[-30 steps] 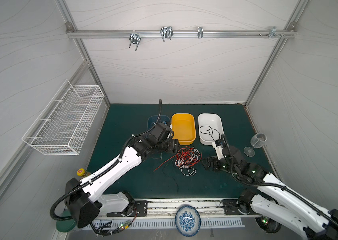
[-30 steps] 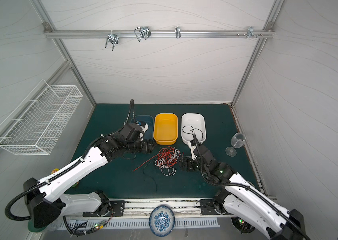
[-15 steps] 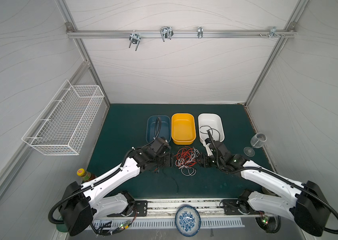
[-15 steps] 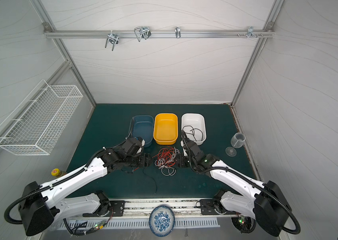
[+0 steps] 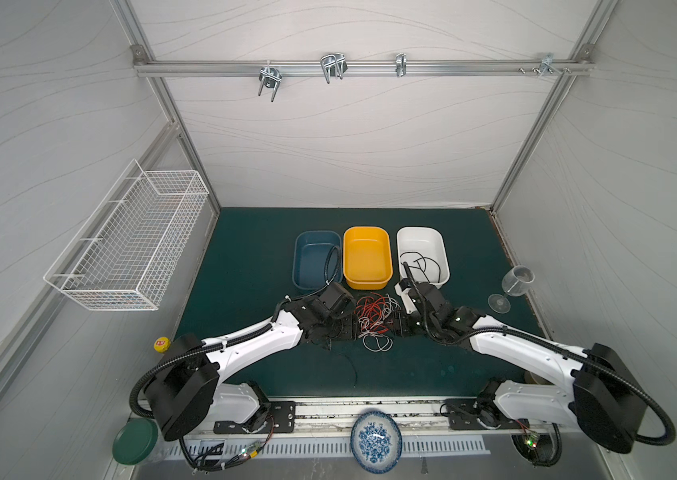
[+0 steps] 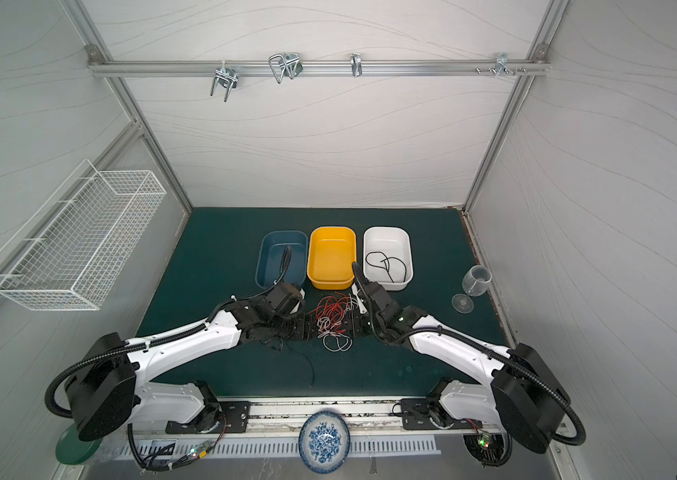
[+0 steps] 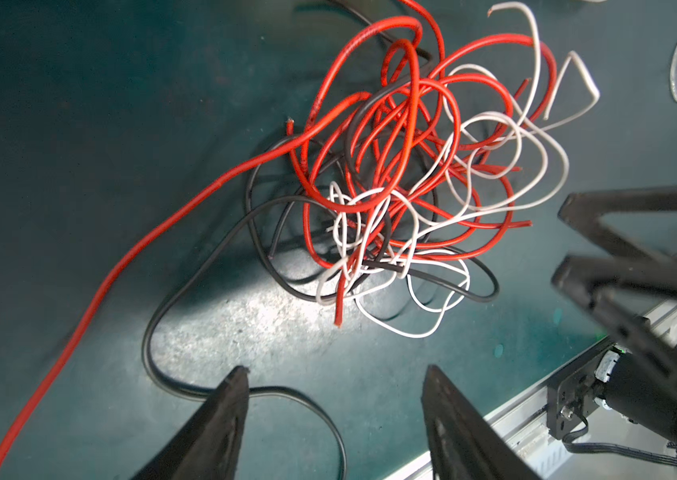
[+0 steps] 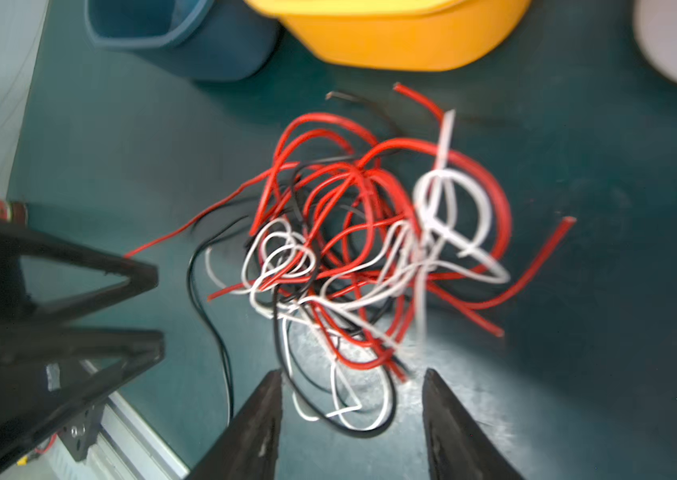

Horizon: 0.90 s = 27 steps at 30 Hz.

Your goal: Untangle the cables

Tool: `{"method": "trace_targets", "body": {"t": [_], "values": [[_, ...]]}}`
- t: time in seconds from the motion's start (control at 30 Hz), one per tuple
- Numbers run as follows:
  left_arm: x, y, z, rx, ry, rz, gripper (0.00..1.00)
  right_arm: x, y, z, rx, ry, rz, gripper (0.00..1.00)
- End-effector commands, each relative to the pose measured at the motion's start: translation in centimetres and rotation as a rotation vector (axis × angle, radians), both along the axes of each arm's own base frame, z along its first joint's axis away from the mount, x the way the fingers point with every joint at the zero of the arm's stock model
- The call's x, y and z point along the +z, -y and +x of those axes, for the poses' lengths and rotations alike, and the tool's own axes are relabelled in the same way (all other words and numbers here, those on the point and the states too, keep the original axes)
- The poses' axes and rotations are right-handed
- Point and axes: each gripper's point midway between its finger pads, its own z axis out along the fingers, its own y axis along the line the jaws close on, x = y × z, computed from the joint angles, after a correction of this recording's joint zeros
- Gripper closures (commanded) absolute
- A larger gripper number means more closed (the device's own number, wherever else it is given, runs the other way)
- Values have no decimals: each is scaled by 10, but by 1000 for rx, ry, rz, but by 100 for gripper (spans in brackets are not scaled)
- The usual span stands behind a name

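Both claws stand part-open and empty, the left gripper (image 7: 334,370) at nine o'clock of the cables (image 5: 374,316) and the right gripper (image 8: 353,372) at three (loops lie between its tips), so pinch one strand each and pull gently.

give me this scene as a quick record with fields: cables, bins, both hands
tangle: red, white and black cables knotted in one pile on the green mat, in front of the yellow bin
loose ends: a red strand and a black strand trail out toward the left arm
left hand: open, short of the pile, nothing gripped
right hand: open, white and black loops lying between its fingers
white bin: one black cable inside
yellow bin: empty
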Motion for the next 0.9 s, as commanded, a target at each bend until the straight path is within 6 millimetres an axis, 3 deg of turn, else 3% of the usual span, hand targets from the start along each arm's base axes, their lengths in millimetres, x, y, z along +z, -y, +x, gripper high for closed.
{"method": "trace_targets", "body": {"t": [0.0,0.33,0.53,0.8,0.87], "values": [[0,10,8,7,10,-29,33,-9,-3,-5,46,54,-62,44],[-7,4,7,25,20,-10,34,-34,-4,-8,75,88,-166,46],[-13,4,4,30,6,-21,34,-44,-9,-6,98,96,-214,53],[-17,3,2,34,2,-30,35,-33,-15,-14,102,108,-189,47],[-16,2,2,39,7,-38,35,-28,-10,-14,72,101,-183,40]]}}
